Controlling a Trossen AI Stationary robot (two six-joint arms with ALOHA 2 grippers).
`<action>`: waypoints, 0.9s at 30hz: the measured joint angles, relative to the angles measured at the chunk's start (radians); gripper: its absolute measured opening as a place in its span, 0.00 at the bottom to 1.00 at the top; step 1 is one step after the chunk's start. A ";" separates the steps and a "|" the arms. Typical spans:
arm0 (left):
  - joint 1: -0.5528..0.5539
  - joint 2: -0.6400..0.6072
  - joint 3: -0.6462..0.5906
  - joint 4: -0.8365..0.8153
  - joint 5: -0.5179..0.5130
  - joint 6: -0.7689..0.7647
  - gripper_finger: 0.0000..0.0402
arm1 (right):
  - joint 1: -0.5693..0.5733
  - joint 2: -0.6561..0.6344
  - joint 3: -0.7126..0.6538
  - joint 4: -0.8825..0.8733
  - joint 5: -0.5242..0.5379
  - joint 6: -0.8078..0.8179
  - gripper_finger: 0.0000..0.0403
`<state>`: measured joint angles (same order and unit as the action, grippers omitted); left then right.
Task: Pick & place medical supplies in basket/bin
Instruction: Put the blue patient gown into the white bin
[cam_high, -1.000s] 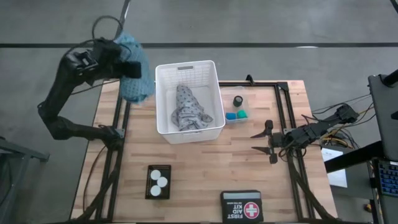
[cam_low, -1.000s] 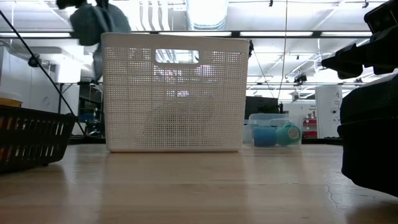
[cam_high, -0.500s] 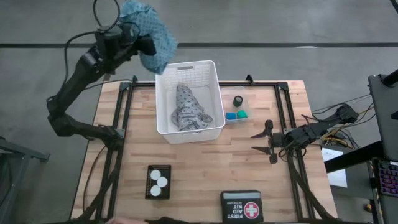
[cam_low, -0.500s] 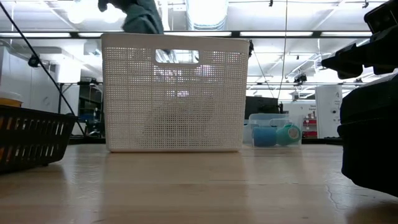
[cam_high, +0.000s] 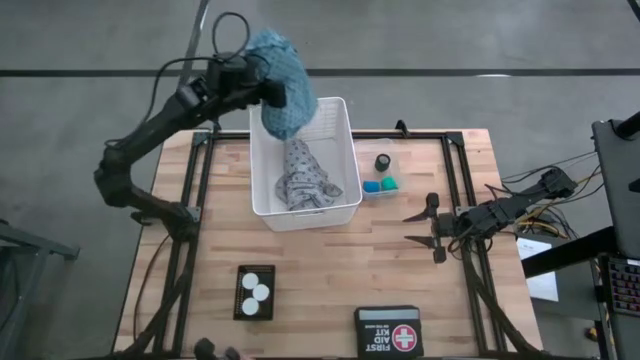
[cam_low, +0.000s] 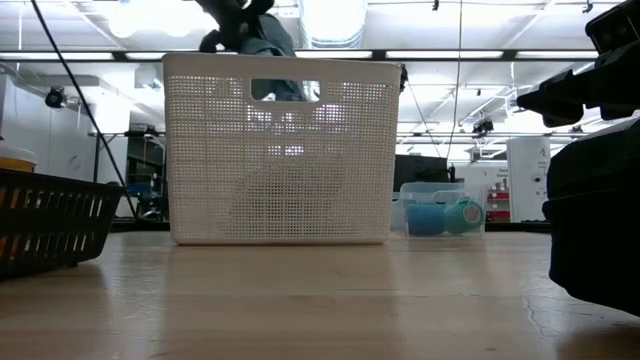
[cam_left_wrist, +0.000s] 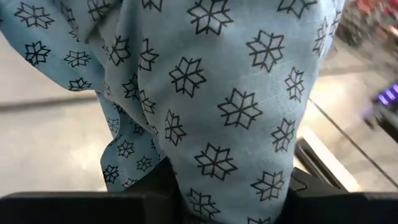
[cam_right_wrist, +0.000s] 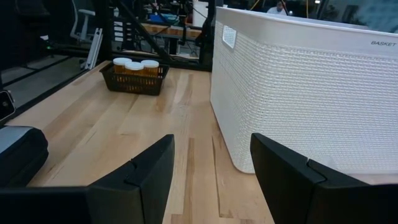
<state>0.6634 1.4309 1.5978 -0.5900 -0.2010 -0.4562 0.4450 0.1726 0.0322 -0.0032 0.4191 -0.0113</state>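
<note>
My left gripper (cam_high: 262, 88) is high over the far left corner of the large white basket (cam_high: 340, 110), shut on a teal-blue star-patterned cloth (cam_high: 283, 80) that hangs bunched; the cloth also fills the left wrist view (cam_left_wrist: 211, 93). A grey patterned cloth (cam_high: 303, 172) lies inside the basket. A small clear tub (cam_high: 382, 178) with black, blue and green round pieces stands right of the basket. My right gripper (cam_high: 428, 228) is open and empty, low over the table's right side. My left gripper holds the teal-blue cloth by a bunched part (cam_left_wrist: 205, 186) that runs back between its fingers. The cloth hides the place of contact. The cloth is lifted clear and hangs slack, its lower end (cam_high: 285, 125) over the basket's far left corner.
A small black tray (cam_high: 256, 292) with three white-capped orange bottles stands near the table's front left. A black FIRST AID KIT case (cam_high: 388, 330) lies at the front edge. In the low view the basket wall (cam_low: 280, 150) hides its inside.
My left gripper has carried the teal-blue cloth toward the table's right, from beyond the far left corner of the table to above the basket's far left corner. The cloth stays bunched and hanging in the hold. My right arm has kept still.
</note>
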 joint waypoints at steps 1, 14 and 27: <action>-0.007 0.001 0.000 -0.021 0.018 -0.011 0.32 | 0.000 0.000 0.000 0.000 0.000 0.000 0.51; -0.127 0.033 0.000 -0.310 0.038 -0.256 0.32 | 0.000 0.000 0.000 0.000 0.000 0.000 0.51; -0.139 0.138 0.001 -0.464 0.163 -0.323 0.32 | 0.000 0.000 0.000 0.001 0.000 0.000 0.51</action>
<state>0.5240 1.5691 1.5986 -1.0538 -0.0379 -0.7790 0.4446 0.1729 0.0322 -0.0026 0.4192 -0.0114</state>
